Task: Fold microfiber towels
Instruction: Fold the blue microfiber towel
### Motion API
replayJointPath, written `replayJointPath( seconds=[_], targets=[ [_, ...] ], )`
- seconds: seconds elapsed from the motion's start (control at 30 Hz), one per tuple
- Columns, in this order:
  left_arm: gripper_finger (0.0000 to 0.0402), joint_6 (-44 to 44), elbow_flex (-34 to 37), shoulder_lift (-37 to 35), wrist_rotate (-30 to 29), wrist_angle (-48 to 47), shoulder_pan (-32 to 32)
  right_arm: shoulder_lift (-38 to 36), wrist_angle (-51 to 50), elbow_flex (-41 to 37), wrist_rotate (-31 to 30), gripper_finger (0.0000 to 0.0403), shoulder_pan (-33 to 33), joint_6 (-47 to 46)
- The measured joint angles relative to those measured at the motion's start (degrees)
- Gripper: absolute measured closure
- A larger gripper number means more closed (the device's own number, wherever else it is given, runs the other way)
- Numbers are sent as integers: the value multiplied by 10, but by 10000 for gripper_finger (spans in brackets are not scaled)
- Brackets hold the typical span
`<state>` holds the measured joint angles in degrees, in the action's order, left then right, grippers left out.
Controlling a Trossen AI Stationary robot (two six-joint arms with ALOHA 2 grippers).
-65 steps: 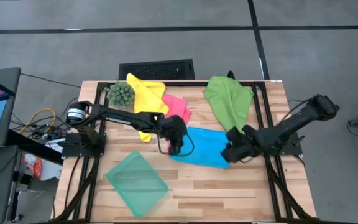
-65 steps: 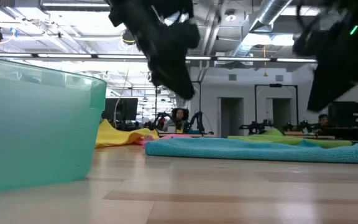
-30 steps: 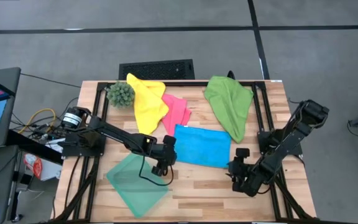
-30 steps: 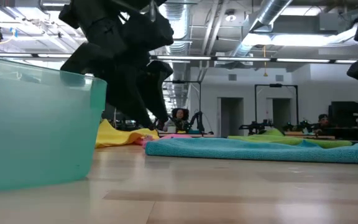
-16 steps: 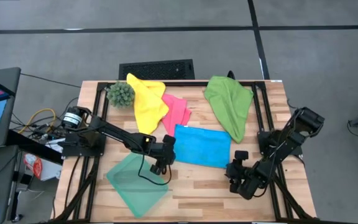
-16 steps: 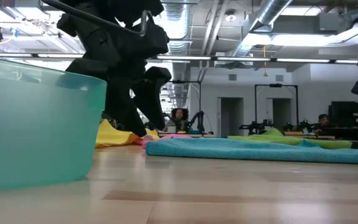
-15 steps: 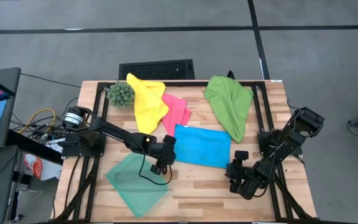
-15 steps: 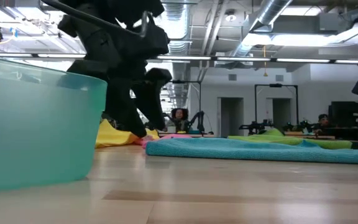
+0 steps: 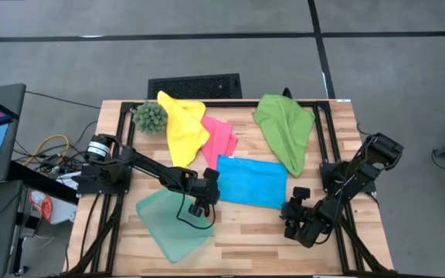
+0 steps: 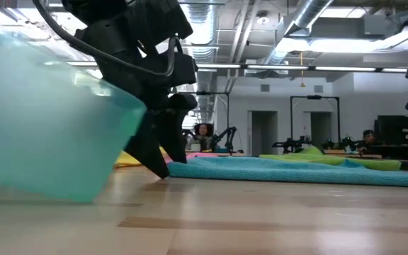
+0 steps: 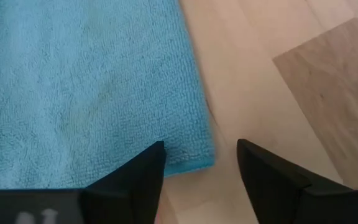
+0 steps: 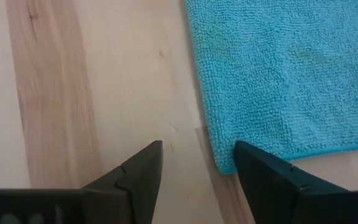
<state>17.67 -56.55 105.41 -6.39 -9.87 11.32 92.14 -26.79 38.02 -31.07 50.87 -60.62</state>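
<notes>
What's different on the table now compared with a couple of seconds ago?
Both grippers pulled back from over the blue towel to its near corners: left gripper, right gripper, fingers open, holding nothing. The teal tray has just shifted. The yellow towel, pink towel and green towel stayed put.

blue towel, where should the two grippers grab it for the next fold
Probably the two near corners of the blue towel, which lies flat with free edges on bare wood. The open left gripper and open right gripper each frame a corner, so pinch from the table's front edge.
</notes>
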Motion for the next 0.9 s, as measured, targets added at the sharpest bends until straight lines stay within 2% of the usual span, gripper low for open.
replayJointPath(
  seconds=[0.2,0.47,0.73,0.9],
  targets=[
    [281,-2,0,5,6,-1,-3,-1,1,1,13,202,-11,-23],
    [389,-12,0,7,-1,-1,-4,-1,10,0,20,259,-12,-24],
    [398,-32,0,6,-7,-2,-4,-12,20,2,32,314,-13,-24],
    [399,-83,-18,-3,-9,-60,-2,-55,22,6,32,346,-8,-30]
  ],
)
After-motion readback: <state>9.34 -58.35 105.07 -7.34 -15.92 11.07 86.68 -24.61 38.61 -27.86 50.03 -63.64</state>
